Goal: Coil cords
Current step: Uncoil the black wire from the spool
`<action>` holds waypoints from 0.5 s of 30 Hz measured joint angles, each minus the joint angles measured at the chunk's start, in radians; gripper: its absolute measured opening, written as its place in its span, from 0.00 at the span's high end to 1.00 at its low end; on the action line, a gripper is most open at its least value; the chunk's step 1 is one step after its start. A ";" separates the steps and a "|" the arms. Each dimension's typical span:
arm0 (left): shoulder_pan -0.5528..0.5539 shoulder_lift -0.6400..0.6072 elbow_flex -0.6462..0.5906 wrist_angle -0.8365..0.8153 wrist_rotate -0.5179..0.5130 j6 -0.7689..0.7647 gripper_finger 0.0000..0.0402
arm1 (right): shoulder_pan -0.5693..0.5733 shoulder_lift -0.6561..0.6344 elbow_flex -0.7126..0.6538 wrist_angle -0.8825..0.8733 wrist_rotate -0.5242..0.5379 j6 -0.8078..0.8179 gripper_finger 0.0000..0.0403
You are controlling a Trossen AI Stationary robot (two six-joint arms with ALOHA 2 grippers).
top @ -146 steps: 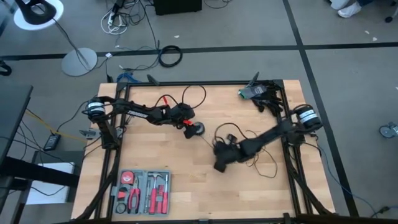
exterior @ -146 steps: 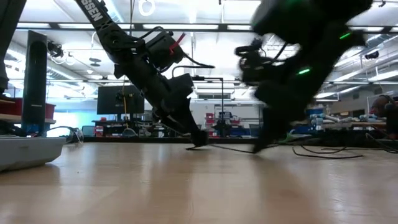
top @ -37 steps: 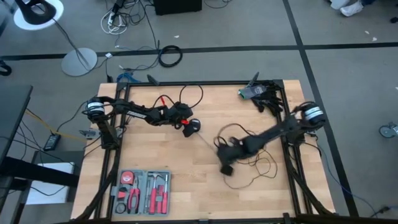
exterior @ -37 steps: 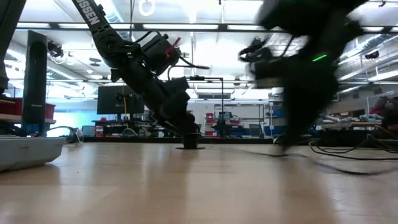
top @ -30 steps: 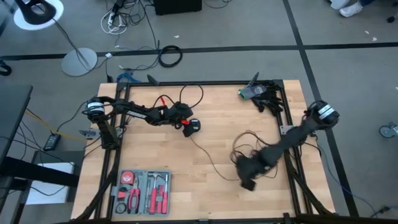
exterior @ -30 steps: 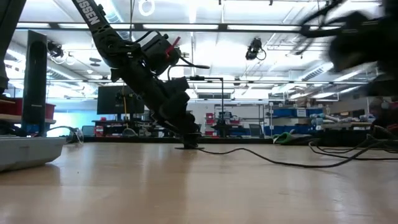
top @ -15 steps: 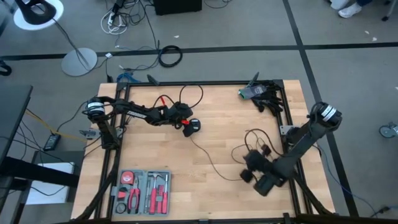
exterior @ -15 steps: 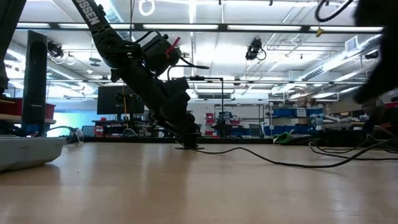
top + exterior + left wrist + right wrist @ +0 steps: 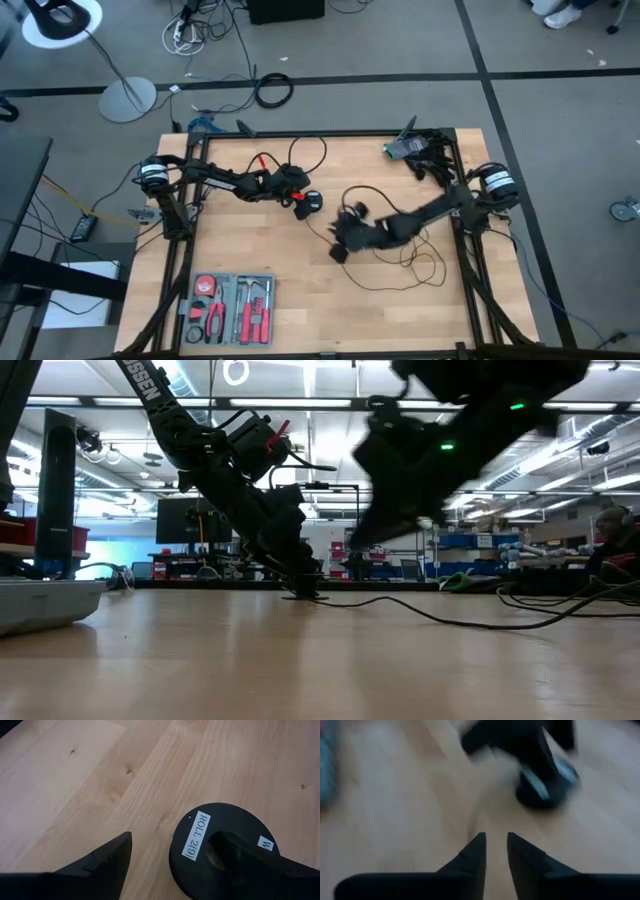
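High view: left gripper (image 9: 311, 202) pins the puck (image 9: 314, 201); right gripper (image 9: 338, 250) sits mid-counter.
Left fingers (image 9: 100, 862) stand spread, one pressing on the puck. Right fingers (image 9: 470, 857) are barely parted, holding nothing visible. Cord (image 9: 400, 262) lies in loose loops right of centre. Risk: a hasty right-arm pass could snag a loop and drag the puck free.

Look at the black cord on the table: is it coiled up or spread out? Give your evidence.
Spread out. In the high view the cord trails from the puck across the table into loose, uneven loops, not a neat coil.
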 joint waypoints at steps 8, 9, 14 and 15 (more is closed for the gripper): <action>0.000 0.000 0.000 -0.005 0.000 0.000 0.25 | -0.166 0.137 0.006 0.327 -0.312 -0.188 0.62; 0.000 0.000 0.000 -0.005 0.000 0.000 0.25 | -0.172 0.163 0.017 0.335 -0.338 -0.195 0.59; 0.000 0.000 0.000 -0.004 0.000 0.001 0.25 | -0.168 0.287 0.106 0.328 -0.352 -0.323 0.52; 0.000 0.000 0.000 -0.004 0.000 0.001 0.25 | -0.164 0.305 0.125 0.310 -0.337 -0.345 0.53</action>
